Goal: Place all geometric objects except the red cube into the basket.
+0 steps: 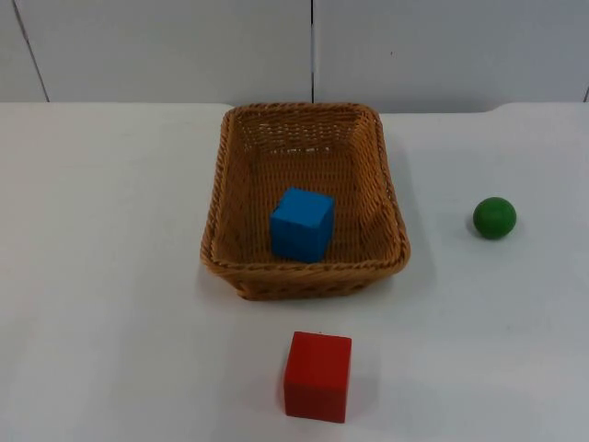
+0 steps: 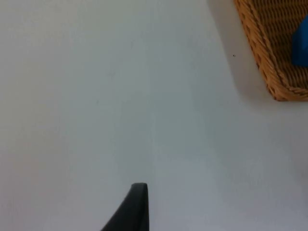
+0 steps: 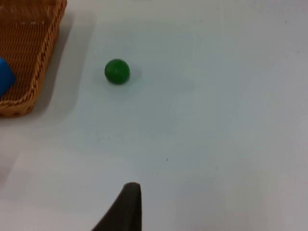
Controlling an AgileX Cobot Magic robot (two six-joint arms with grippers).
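A woven brown basket stands mid-table with a blue cube inside it, near its front wall. To the right of the basket, a green ball rests on the table. A red cube sits in front of the basket, near the table's front edge. My left gripper hangs over bare table, well away from the basket and the blue cube. My right gripper hangs over bare table, far short of the green ball, with the basket and blue cube beyond.
The white table ends at a grey partition wall behind the basket. Open table surface lies on both sides of the basket and around the green ball.
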